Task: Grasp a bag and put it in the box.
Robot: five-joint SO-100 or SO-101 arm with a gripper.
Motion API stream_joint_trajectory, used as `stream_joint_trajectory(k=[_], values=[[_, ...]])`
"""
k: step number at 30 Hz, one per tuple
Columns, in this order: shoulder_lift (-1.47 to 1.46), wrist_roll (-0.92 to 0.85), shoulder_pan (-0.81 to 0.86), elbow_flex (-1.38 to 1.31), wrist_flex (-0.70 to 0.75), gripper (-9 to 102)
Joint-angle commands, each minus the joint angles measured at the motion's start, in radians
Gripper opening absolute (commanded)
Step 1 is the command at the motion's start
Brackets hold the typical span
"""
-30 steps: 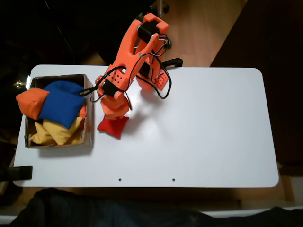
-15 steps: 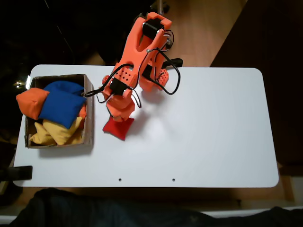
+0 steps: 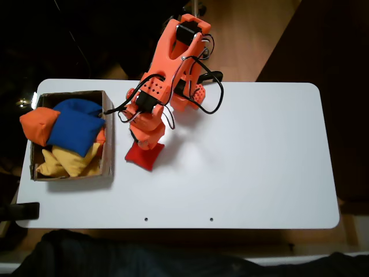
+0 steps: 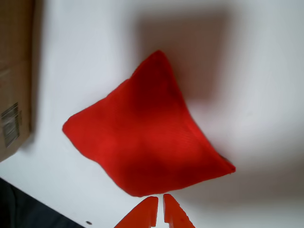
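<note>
The red bag (image 3: 144, 157) lies on the white table just right of the brown box (image 3: 72, 176). In the wrist view the bag (image 4: 145, 142) spreads out flat and rumpled, with the box wall (image 4: 14, 80) at the left edge. My orange gripper (image 3: 146, 142) hovers over the bag's far edge in the fixed view. In the wrist view my gripper (image 4: 159, 210) shows at the bottom, its fingertips (image 4: 145, 213) pressed nearly together right at the bag's edge, with no fabric visible between them.
The box holds a blue beanbag (image 3: 75, 126), an orange one (image 3: 39, 126) hanging over its left wall, and yellow ones (image 3: 72, 161). The arm's base (image 3: 187, 95) stands at the table's far edge. The table (image 3: 248, 161) stretches wide to the right.
The gripper and the red bag have shifted slightly right, away from the box. The bag has kept much the same shape.
</note>
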Motion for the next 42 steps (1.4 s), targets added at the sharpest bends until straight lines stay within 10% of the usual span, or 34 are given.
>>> stream_joint_trajectory(k=[1,4,42], values=[[-0.008,-0.005,0.0,-0.026,0.014,32],[-0.034,-0.002,0.0,-0.041,0.037,54],[-0.376,-0.327,0.032,-0.311,0.374,90]])
